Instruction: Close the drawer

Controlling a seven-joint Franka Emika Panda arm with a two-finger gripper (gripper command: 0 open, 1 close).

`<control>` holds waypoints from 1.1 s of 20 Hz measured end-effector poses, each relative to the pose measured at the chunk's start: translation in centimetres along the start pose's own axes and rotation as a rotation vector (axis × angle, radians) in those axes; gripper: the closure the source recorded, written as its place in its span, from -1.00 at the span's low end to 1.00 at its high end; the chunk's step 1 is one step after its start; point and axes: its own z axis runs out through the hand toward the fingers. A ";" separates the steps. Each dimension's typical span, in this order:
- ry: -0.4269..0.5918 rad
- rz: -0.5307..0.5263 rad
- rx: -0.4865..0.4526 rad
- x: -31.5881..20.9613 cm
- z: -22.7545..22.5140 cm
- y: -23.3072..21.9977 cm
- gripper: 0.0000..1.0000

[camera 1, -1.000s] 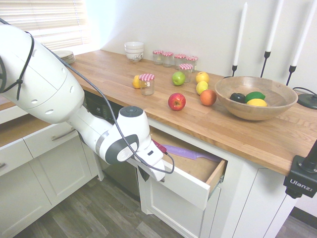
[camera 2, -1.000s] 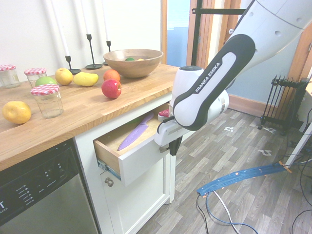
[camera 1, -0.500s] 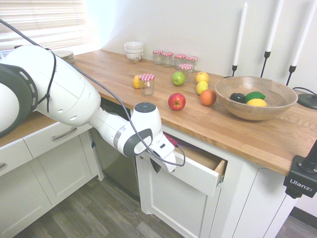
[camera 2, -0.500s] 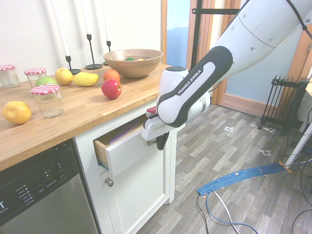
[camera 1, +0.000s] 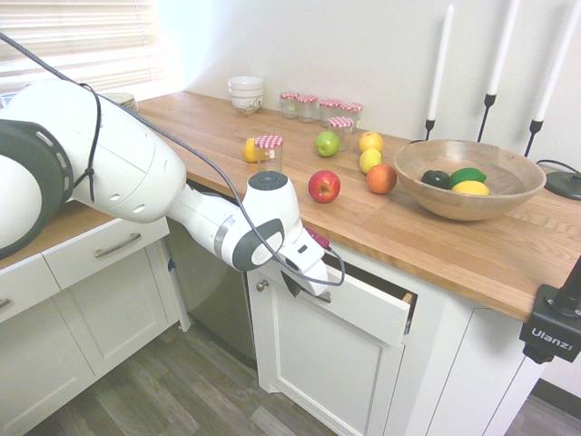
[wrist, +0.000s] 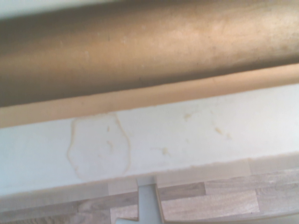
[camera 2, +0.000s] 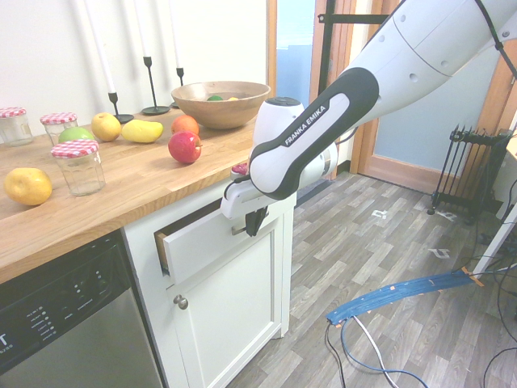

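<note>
The drawer [camera 1: 363, 311] sits under the wooden countertop and stands only slightly out, with a narrow dark gap at its top and right end. Its flat white front [camera 2: 202, 242] faces the room, and nothing inside it shows. My gripper [camera 1: 293, 285] is shut, and its dark fingers [camera 2: 254, 222] rest against the drawer front near the handle. The wrist view shows the white top edge of the drawer front [wrist: 177, 140] from close by, with the drawer's brown wooden inside beyond it.
Apples, lemons, an orange and red-lidded jars [camera 1: 269, 153] lie on the countertop [camera 1: 436, 236], beside a wooden bowl [camera 1: 468, 179] of fruit and candlesticks. A cabinet door with a knob [camera 2: 181, 301] is below the drawer, and a dishwasher [camera 2: 65, 323] stands beside it.
The drawer has slid from about half open to almost shut, with my gripper moving in with its front. The purple knife inside has gone out of sight.
</note>
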 end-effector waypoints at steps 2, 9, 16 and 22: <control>0.005 0.010 0.007 0.2 -0.3 -0.3 1.00; 0.008 0.023 0.012 0.6 -0.6 -0.7 1.00; -0.006 0.045 -0.011 1.0 -0.6 -1.3 1.00; 0.022 0.047 0.031 2.3 -1.6 -3.1 1.00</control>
